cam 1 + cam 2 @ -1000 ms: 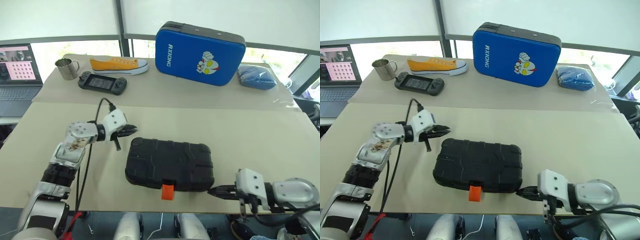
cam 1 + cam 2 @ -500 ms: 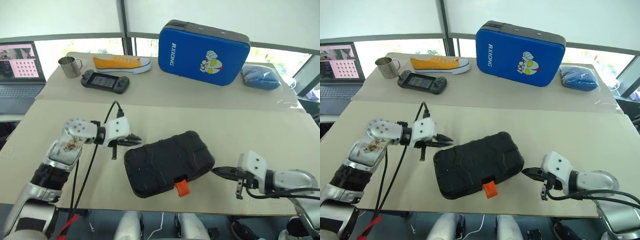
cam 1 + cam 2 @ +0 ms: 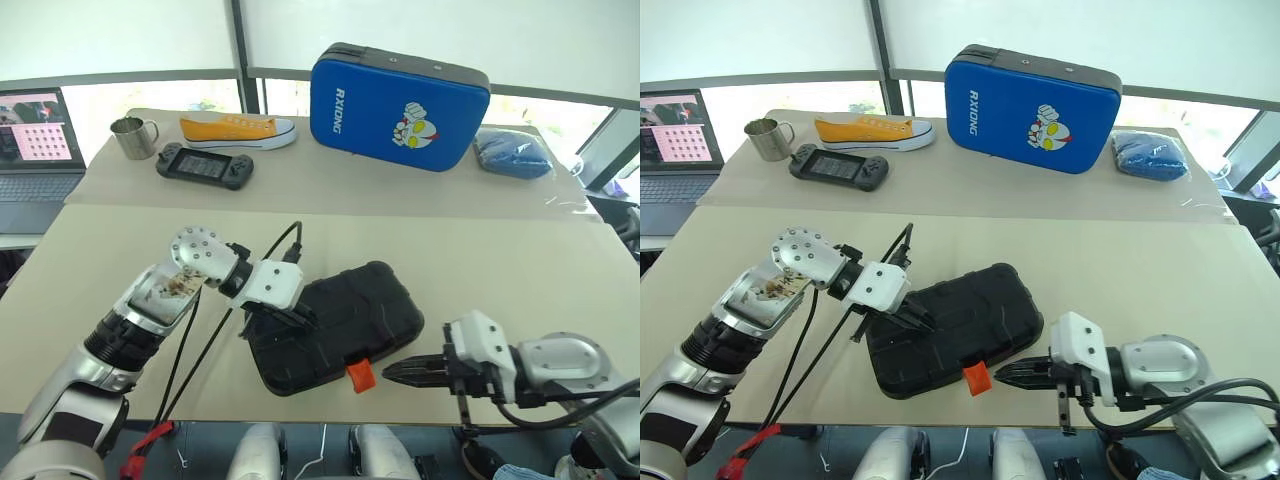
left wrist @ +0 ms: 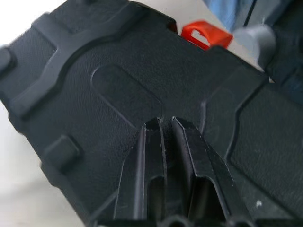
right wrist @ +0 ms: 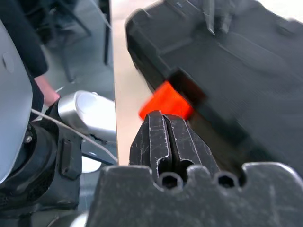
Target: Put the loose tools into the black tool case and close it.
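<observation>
**A:** So how far along is this? Black tool case (image 3: 335, 325) is sitting shut on the near part of the bench (image 3: 520, 260), skewed, with its orange latch (image 3: 359, 375) poking out at about 6 o'clock, right at the front edge.

**B:** Yeah, lid's down, and I don't spot a single loose tool lying on the bench. My guess is they're already inside and the only thing left is snapping that latch. Can't tell from here whether it's clicked or not.

**A:** What are the arms doing?

**B:** Left end effector (image 3: 296, 318) is pressed down on the lid at the case's 9 o'clock end, fingers nearly together with just a slit between them, holding nothing. Right end effector (image 3: 400, 373) is fully pinched closed, also empty, its tip just beside the latch at roughly 3 o'clock of it. Looks like one pins the case while the other goes for the latch, but that's me guessing.

**A:** Headcount of stuff?

**B:** One black case, one latch, two end effectors. Up at 12 o'clock on the far side: one blue cartoon case (image 3: 398, 105), one yellow sneaker (image 3: 237, 129), one metal mug (image 3: 132, 136), one handheld game console (image 3: 204, 165), one blue bundle (image 3: 513, 153). One laptop (image 3: 38, 150) over at 10 o'clock. Loose tools in sight: zero.
</observation>
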Robot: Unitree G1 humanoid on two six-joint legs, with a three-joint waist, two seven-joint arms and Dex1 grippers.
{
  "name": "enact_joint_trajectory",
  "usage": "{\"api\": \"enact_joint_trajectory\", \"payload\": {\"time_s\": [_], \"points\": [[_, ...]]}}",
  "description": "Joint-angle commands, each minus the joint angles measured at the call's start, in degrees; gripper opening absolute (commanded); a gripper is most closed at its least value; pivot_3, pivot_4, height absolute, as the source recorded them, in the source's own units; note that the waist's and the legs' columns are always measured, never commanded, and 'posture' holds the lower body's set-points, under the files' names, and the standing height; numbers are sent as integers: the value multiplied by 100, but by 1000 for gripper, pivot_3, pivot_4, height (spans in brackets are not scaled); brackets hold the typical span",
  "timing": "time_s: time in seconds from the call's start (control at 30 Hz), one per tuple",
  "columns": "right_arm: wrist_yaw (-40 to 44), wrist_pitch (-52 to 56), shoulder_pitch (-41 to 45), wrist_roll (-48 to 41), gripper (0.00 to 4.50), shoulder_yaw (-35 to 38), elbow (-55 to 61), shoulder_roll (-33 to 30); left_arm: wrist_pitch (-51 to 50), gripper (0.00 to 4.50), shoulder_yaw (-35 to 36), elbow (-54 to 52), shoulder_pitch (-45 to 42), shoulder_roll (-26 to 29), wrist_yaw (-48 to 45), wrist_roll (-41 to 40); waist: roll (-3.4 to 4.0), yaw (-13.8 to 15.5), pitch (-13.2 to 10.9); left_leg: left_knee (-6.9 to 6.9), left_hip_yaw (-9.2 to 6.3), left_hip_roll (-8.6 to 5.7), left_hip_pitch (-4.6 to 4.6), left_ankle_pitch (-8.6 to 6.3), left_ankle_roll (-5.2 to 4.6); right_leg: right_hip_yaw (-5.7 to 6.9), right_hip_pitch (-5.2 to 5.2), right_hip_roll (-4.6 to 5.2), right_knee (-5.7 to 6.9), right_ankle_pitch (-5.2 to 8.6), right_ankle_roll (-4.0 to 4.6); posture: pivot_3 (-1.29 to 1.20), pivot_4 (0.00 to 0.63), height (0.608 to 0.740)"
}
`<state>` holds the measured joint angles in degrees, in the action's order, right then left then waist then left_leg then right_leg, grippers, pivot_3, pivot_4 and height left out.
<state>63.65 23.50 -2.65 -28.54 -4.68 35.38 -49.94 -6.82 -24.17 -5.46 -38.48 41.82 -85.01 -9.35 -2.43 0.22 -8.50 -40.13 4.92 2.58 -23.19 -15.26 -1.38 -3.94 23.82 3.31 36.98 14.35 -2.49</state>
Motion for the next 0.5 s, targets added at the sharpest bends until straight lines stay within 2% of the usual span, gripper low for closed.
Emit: {"api": "enact_joint_trajectory", "payload": {"time_s": [0.03, 0.2, 0.37, 0.5], "points": [[64, -383, 219, 461, 0, -503, -236, 171, 120, 464, -265, 305, 34, -73, -5, 389, 0, 23, 1, -1, 3, 0, 2, 0, 0, 1, -2, 0, 0, 0, 0, 0, 150, 740], [-67, -723, 517, 1178, 0, -1097, -902, 462, -82, 464, -170, 161, 33, -106, 18, 294, -5, 22, 7, -7, 7, 2, 26, 0, 0, 3, -30, -1, 0, 0, -1, 0, 150, 740], [-286, -1001, 629, 1538, 0, -1248, -1373, 793, -148, 464, -80, 68, 94, -92, 85, 291, -14, -48, 12, 5, 12, 13, 93, 0, 0, 2, -86, -9, -2, 8, 10, 0, 150, 740], [-448, -1241, 633, 1780, 0, -1289, -1608, 1017, -277, 464, -53, -12, 102, -152, 179, 277, -7, -79, 10, 4, 11, 18, 88, 5, 5, -4, -75, -16, 5, 5, 16, 0, 150, 740]]}}
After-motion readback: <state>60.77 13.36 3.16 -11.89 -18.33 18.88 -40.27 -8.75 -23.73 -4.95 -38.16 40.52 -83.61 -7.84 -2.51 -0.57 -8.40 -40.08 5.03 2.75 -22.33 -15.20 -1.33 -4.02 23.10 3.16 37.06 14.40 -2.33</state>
